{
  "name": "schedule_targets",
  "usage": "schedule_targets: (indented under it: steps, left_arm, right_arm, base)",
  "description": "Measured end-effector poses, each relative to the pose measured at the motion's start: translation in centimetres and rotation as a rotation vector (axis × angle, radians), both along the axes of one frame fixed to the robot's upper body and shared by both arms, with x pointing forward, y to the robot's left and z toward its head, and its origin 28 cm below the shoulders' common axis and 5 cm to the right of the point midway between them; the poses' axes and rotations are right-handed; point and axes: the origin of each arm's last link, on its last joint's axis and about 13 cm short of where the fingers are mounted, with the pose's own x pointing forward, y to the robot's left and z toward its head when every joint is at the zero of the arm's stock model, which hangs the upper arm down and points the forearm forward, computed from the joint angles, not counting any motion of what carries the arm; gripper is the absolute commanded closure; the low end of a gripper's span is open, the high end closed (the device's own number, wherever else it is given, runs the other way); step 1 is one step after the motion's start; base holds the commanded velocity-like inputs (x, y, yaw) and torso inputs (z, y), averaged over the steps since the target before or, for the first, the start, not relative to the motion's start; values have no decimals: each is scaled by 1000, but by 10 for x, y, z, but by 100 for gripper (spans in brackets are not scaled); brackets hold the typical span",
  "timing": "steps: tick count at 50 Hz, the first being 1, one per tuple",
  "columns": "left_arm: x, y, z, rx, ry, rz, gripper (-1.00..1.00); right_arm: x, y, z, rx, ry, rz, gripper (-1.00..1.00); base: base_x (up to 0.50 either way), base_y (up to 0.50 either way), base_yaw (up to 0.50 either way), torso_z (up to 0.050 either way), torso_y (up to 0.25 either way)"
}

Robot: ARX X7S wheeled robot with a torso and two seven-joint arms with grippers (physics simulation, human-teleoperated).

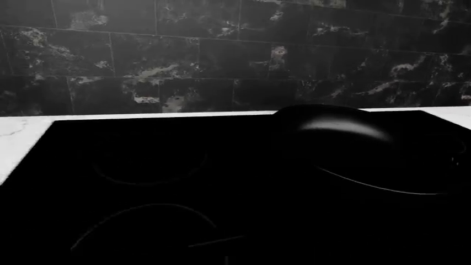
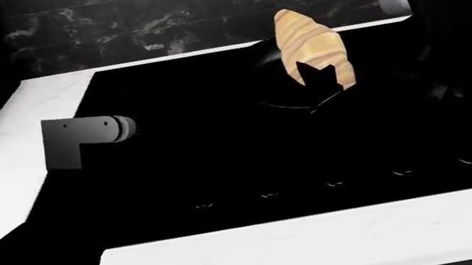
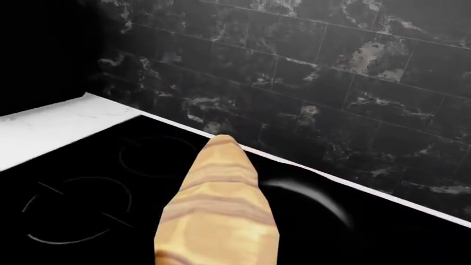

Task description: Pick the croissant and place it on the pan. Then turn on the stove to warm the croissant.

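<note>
one golden, banded croissant (image 2: pixel 310 48) above pan (image 2: pixel 282 92).

Head view looking down and forward over the stove (image 2: pixel 222 163) and white surface (image 2: pixel 285 254), left wrist view low and near, facing the tiled wall (image 1: pixel 184 55), right wrist view close above the croissant (image 3: pixel 217 215), all three sharing stove and pan (image 1: pixel 353 143)

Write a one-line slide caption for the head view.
Right gripper holds the croissant over the pan on the stove; left arm waits aside.
</note>
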Motion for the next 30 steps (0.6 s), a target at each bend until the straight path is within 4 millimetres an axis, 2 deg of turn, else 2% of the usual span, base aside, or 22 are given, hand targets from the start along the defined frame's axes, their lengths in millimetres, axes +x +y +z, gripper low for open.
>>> schedule_targets:
  steps: [9,30]
  left_arm:
    - [0,0,0,2,-1,1,-100]
    - [0,-2,-1,9,-1,-4,-100]
  right_arm:
    - [-1,-1,0,7,-5,-3,100]
    - [-4,-5,-2,-18,-7,-63,100]
  base:
    - [0,466,0,0,0]
    - [0,0,0,0,0]
